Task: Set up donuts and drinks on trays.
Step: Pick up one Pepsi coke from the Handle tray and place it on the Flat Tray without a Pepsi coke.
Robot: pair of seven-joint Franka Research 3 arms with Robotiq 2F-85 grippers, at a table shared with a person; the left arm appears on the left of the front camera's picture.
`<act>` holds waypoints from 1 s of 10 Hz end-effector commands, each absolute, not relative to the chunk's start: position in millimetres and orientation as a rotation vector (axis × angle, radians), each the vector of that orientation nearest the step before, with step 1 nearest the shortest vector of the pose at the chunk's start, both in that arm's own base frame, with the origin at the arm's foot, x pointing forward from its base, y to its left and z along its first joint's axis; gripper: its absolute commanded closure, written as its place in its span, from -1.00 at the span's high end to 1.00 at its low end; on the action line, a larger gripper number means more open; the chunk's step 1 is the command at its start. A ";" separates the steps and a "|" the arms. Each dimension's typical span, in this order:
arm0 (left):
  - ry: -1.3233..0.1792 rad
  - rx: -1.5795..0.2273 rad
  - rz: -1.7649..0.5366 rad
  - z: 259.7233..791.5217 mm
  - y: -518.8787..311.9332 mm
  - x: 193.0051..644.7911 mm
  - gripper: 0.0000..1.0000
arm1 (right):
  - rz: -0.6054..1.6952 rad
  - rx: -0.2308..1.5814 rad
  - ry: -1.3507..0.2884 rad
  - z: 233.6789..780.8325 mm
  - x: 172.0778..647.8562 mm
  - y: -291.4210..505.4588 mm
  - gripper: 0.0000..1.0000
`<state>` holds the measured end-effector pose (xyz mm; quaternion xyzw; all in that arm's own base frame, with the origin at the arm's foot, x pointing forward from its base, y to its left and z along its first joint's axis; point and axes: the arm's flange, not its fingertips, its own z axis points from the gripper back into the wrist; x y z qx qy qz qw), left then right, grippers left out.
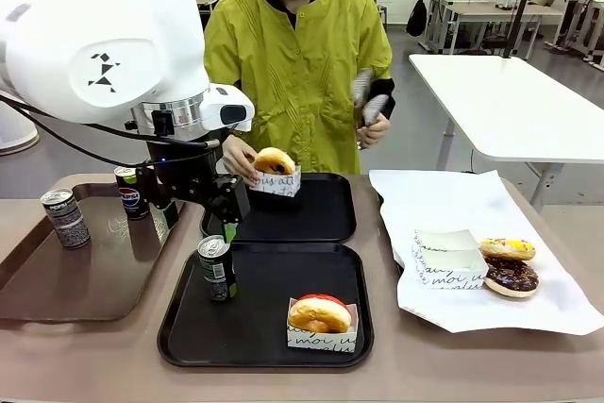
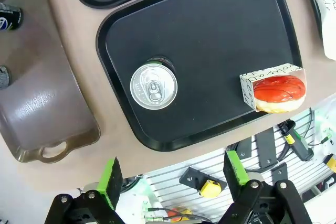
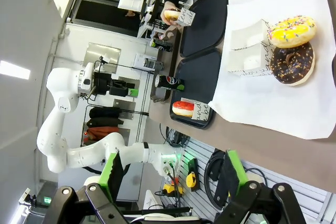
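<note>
My left gripper (image 2: 173, 174) hangs wide open and empty over the near tray (image 2: 220, 40), its upright can (image 2: 154, 86) just ahead at 12 o'clock. The spare cans (image 1: 66, 217) stand on the brown tray (image 1: 85, 271) at my 9 o'clock, nearest my arm.

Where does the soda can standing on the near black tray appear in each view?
Front view: the soda can stands at the left edge of the near tray, lower centre-left.
Left wrist view: can seen from above, silver top, left of centre.
Right wrist view: can small, turned sideways, near the centre.
Shared landmark: the red-iced donut on the same tray.
</note>
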<state>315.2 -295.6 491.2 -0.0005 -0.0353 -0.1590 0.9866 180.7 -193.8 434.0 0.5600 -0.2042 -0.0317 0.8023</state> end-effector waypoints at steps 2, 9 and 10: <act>-0.082 0.004 -0.330 491.4 -296.2 316.8 1.00 | -0.058 1.218 -0.463 434.8 183.6 -195.0 1.00; -0.167 -0.069 -0.128 574.0 -181.7 376.0 1.00 | -0.058 1.218 -0.463 434.8 183.6 -195.0 1.00; -0.205 -0.038 -0.105 595.2 -150.5 392.5 1.00 | -0.058 1.218 -0.463 434.8 183.6 -195.0 1.00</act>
